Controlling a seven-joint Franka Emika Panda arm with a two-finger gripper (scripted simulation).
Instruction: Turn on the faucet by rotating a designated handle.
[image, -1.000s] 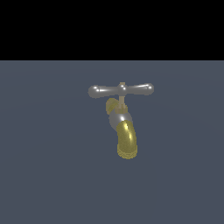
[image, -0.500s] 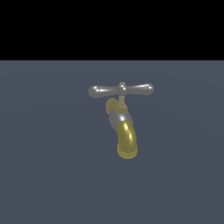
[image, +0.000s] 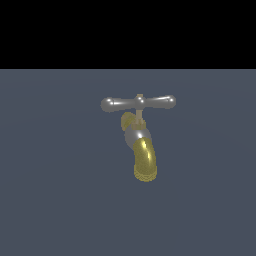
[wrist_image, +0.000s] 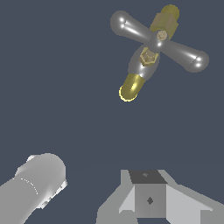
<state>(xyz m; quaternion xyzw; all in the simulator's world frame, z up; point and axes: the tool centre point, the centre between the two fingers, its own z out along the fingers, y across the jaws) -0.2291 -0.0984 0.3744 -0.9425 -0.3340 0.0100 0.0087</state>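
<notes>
Wrist view: faucet (wrist_image: 142, 65) sits well ahead of the claw (wrist_image: 151, 199), nothing touching; its silver crossbar handle (wrist_image: 158, 41) lies level across the brass stem, yellow spout (wrist_image: 130, 89) curving down to the grey surface (wrist_image: 65, 109). Claw fingertips are in frame, but can't tell if they're apart or together. Exterior view doesn't show the arm.

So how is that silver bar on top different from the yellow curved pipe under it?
The handle is a straight silver-grey crossbar with rounded bulbous ends, lying level across the top of the faucet. The spout is shiny brass-yellow, curved, and bends downward to an open mouth. The handle looks slimmer; the spout looks thicker. Both look metallic and glossy, and both join the same grey body. The gripper touches neither.
</notes>
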